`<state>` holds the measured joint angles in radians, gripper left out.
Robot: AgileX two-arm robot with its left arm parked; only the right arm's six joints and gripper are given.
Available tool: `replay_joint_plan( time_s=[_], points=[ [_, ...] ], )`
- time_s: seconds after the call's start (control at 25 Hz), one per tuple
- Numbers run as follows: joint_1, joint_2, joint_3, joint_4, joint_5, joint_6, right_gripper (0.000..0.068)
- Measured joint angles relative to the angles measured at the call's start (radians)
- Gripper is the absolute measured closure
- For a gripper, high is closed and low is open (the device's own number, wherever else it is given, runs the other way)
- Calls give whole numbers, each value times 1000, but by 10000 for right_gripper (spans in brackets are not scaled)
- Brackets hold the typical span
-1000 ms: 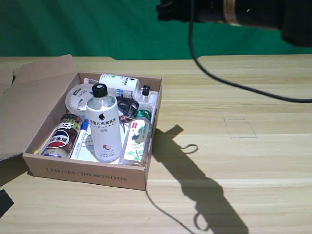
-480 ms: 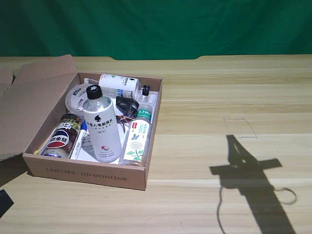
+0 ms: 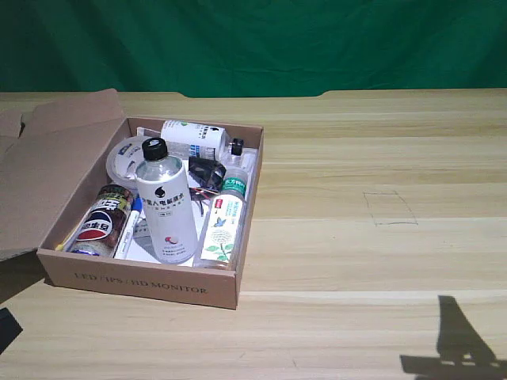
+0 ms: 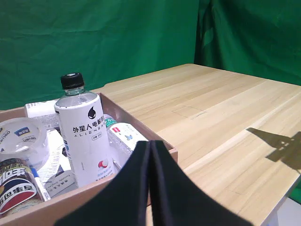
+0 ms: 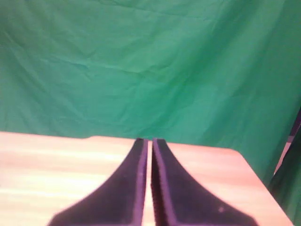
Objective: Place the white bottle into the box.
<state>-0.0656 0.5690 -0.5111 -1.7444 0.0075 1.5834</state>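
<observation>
We find the white bottle (image 3: 165, 207) standing upright inside the box (image 3: 142, 283) on the pale wooden tabletop (image 3: 372, 158). A green backdrop (image 3: 253, 39) closes the room. The tool (image 5: 149, 141) holds nothing, fingers together save a thin slit.

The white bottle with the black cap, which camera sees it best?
The exterior view: the white bottle shows whole, cap to base, inside the box among the other things. The left wrist view shows its label closer, but the box wall hides its base. The right wrist view shows only table, green cloth and the shut right gripper.
</observation>
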Motion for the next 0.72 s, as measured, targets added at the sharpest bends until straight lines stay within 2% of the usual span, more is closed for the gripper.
replay_joint_plan(
  time_s=[0.36, 0.72],
  points=[
    [0, -226, 258, 0, -58, 5, 680],
    [0, -281, 313, 0, -82, 92, 680]
  ],
)
